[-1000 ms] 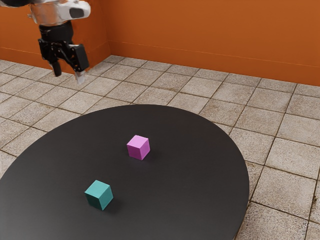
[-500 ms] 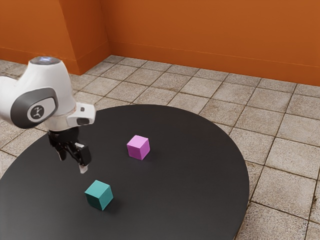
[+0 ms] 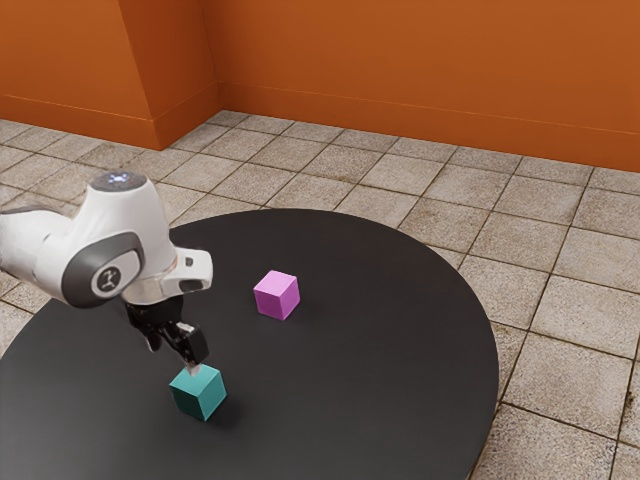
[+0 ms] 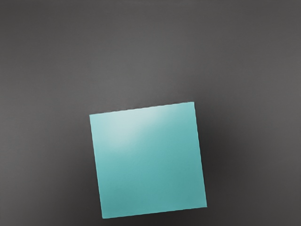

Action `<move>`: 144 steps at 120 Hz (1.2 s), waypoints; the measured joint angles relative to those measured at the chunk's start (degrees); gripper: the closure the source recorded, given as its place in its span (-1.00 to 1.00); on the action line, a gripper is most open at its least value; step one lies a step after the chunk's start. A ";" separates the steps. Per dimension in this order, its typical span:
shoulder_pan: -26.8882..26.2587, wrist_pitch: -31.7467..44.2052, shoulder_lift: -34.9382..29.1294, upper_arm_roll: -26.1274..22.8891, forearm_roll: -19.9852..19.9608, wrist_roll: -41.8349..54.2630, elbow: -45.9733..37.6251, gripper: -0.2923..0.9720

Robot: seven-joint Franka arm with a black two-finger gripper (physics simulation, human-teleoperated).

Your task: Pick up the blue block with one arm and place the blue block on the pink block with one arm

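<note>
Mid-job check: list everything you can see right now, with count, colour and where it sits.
table: one, black, round, on the tiled floor
blue block: one, teal-blue, on the table, nearer the camera
pink block: one, pink, on the table, apart from the blue block, beyond it toward the exterior view's right
floor: beige-brown tiles, around the table
wall: orange, behind the floor
arm: one, white, entering from the exterior view's left
gripper: one, black, open, just above the blue block
</note>
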 joint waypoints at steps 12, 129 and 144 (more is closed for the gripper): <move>0.00 2.07 2.29 0.16 -0.03 -0.01 0.25 -0.54; 0.12 9.50 13.59 0.52 -0.60 0.07 2.19 -0.54; 0.15 9.59 13.75 0.58 -0.63 0.10 2.20 -0.51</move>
